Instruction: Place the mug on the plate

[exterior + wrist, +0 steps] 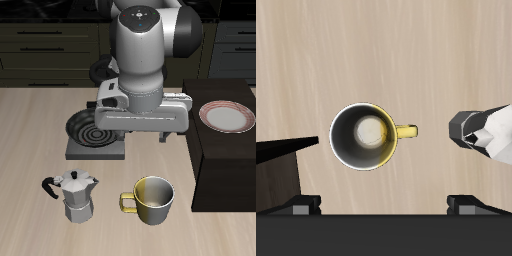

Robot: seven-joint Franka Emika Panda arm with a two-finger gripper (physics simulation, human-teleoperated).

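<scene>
Exterior view, items listed from the table's front edge backward.

Item: mug (153,199), grey with a yellow handle, glossy, upright near the front edge, loop handle turned toward the moka pot. Untouched; not yet lifted.

Item: moka pot (76,194), silver, faceted, black handle, just beside the mug, apart from it. Not part of the job.

Item: dark raised block (225,165), beside the mug, running back from the front edge. It carries the plate.

Item: plate (228,117), white with reddish-pink rim band, on the block's top, farther back than the mug and higher than the tabletop. Nothing on it.

Item: frying pan (96,128), black, spiral pattern, on a grey stove base behind the moka pot.

Item: gripper (146,124), hanging above the table behind the mug, well clear of it. Wrist view looks straight down into the mug (366,136), pale inside, handle (406,131) pointing at the moka pot (484,130). Fingertips are visible in the wrist view, far apart: the jaws are spread.

Handling note, as judgement: approach stage. Descend with fingers straddling the wall opposite the handle, away from the pot. Lift high enough to clear the block's edge before carrying across; set down centred, as the plate is only a little wider than the mug.
</scene>
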